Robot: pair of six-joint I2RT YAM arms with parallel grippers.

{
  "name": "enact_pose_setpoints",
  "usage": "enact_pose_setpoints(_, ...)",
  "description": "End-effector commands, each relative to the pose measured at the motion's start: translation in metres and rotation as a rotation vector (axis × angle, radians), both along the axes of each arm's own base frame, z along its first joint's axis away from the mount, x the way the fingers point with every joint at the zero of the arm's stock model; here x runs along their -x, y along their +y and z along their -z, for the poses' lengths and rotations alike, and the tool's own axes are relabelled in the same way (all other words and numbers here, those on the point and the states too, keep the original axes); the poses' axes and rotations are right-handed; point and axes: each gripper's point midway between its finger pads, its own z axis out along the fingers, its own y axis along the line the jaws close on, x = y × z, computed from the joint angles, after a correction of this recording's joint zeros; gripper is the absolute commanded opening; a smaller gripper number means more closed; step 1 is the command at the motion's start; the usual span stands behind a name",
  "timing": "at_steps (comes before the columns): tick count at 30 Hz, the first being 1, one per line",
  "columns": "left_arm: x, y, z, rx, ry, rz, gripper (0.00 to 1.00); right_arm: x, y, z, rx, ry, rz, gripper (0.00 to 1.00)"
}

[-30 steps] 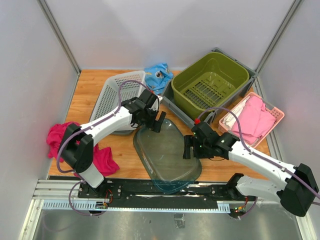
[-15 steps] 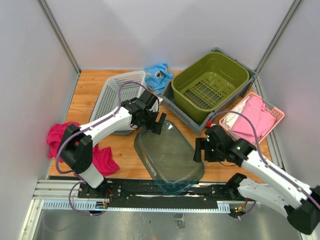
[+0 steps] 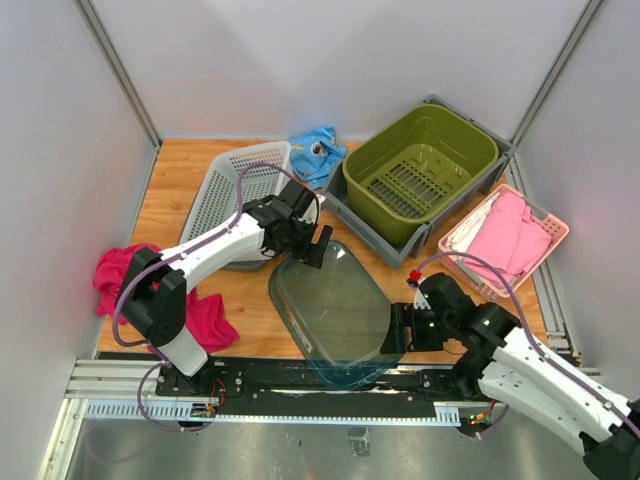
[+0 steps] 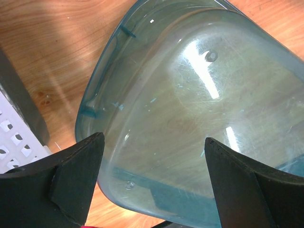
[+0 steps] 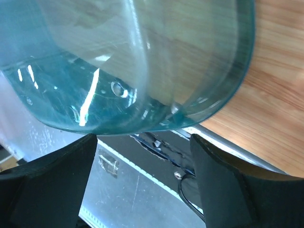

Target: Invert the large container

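The large container is a clear, blue-tinted tub lying at the front centre of the table, seemingly base up, its near end overhanging the front edge. My left gripper is open at the tub's far end, with nothing between its jaws. In the left wrist view the tub fills the space ahead of the open gripper. My right gripper is open beside the tub's right near corner. In the right wrist view the tub's rim sits just above the open gripper, not held.
A green bin sits in a grey crate at the back right. A pink basket holds pink cloth. A white perforated basket lies at the back left, with blue cloth behind it and magenta cloth at the left. A rail runs along the front.
My right arm has drawn back toward the near right, its gripper sliding from the tub's right side to its near corner. The tub has settled slightly. The left arm has not moved.
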Motion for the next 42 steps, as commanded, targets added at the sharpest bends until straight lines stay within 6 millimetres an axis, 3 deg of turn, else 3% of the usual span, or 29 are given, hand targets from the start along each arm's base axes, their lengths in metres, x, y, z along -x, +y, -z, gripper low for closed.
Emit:
enact_pose_setpoints(1, 0.004, -0.009, 0.002, 0.029, 0.034, 0.011, 0.89, 0.002, 0.035, -0.013, -0.134, 0.013, -0.124, 0.82)
enact_pose_setpoints(5, 0.008, -0.009, 0.006, 0.031, 0.053, 0.014, 0.89, -0.010, 0.048, -0.018, -0.141, -0.021, -0.151, 0.83)
enact_pose_setpoints(13, 0.012, -0.012, 0.006, 0.056, 0.064, 0.010, 0.88, -0.052, 0.040, -0.019, -0.009, -0.088, -0.004, 0.84)
enact_pose_setpoints(23, 0.017, -0.017, 0.002, 0.097, 0.082, 0.002, 0.87, -0.106, 0.040, -0.051, -0.125, -0.183, 0.260, 0.85)
enact_pose_setpoints(32, 0.026, -0.022, -0.011, 0.150, 0.090, -0.015, 0.86, -0.130, 0.026, -0.058, -0.119, -0.184, 0.362, 0.84)
enact_pose_setpoints(42, 0.047, -0.043, -0.012, 0.225, 0.138, 0.012, 0.86, -0.159, -0.008, -0.065, -0.041, -0.208, 0.457, 0.84)
